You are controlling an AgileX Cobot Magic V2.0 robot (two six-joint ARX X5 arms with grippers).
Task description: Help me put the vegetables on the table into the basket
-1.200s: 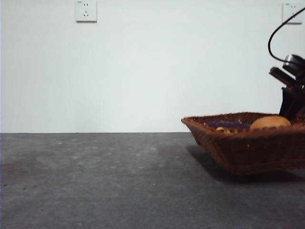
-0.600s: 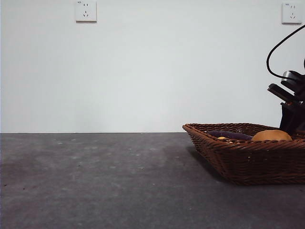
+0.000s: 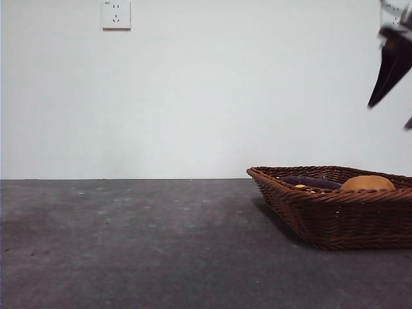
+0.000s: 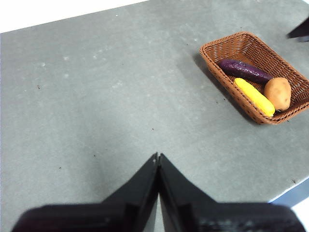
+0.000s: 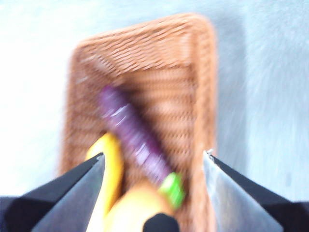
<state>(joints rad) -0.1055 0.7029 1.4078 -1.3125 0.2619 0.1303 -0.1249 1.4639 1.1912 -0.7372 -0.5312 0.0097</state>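
The wicker basket [image 3: 335,219] sits flat on the table [image 3: 129,244] at the right. Three vegetables lie inside it: a long purple one [image 4: 244,70], a yellow one [image 4: 254,96] and a brown-orange oval [image 4: 278,93]. In the front view the oval [image 3: 367,183] and the purple one [image 3: 312,182] show above the rim. My right gripper [image 3: 390,112] hangs open, blurred, high above the basket's far right. In its wrist view the right gripper [image 5: 153,157] is above the basket [image 5: 145,43], holding nothing. My left gripper [image 4: 158,156] is shut and empty, high over the table, far from the basket [image 4: 212,63].
A white wall with a socket [image 3: 116,14] stands behind the table. The table's edge [image 4: 289,198] runs close to the basket's near side in the left wrist view. The other arm's dark tip [image 4: 300,33] shows beyond the basket.
The basket, raised and tilted a second ago, came down flat on the table. The right gripper then rose from behind the basket to the top right corner.
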